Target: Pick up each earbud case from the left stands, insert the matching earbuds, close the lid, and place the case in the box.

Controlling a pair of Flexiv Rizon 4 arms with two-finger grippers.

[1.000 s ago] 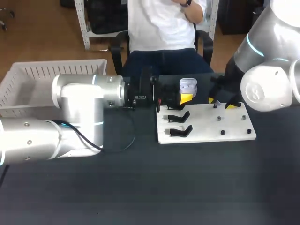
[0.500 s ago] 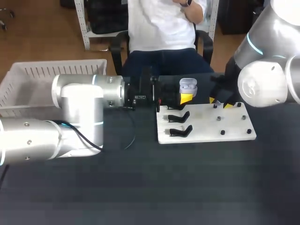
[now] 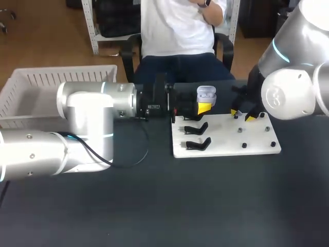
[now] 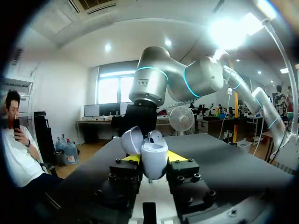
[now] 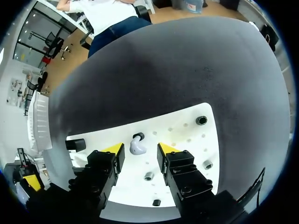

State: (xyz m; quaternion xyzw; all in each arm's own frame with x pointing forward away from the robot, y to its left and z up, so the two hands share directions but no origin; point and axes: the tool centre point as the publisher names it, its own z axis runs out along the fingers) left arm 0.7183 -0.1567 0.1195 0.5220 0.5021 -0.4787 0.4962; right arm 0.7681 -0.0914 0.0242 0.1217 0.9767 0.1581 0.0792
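Since my left tool (image 4: 154,161) is clamped on the open case (image 4: 154,151), I judge we're partway through one case. It is held up off the desk (image 3: 154,206) just past the far left corner of the board (image 3: 221,148), lid flipped back, and one earbud looks seated inside. The other earbud (image 5: 137,147) sits on the board by a black peg, right between the fingers of my right tool (image 5: 140,150). That tool is only part open and, I think, not touching the bud. Left to do: grab that bud, seat it in the case, shut the lid, drop the case in the box (image 3: 31,90) at the desk's far left. Two black stands (image 3: 197,128) on the board's left side look empty, and I can't see any case in the box from here. Pose: left arm comes in low and level, tool aimed toward the right arm, case upright. Right arm reaches down from the right, tool pointing down over the board's far edge.
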